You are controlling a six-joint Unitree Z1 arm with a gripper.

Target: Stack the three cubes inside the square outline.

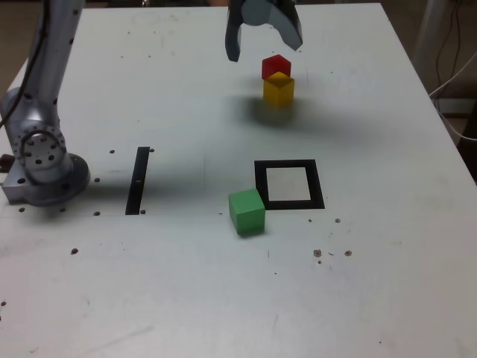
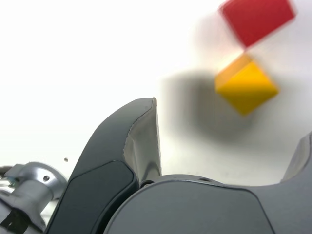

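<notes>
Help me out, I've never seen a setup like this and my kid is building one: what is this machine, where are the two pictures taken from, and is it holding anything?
It is a single robot arm, bolted at its grey base to a white table. The exterior view comes from a camera standing off the arm, looking down over the table. The wrist view comes from a camera on the arm's wrist, so the dark shapes there are the gripper's own fingers.

The gripper hangs open at the table's far side and holds nothing. Just beside it sit a red cube and a yellow cube, close together. Nearer the camera a green cube lies at the corner of a square outline of black tape, which has nothing inside. A separate black tape strip lies towards the exterior view's left.
</notes>
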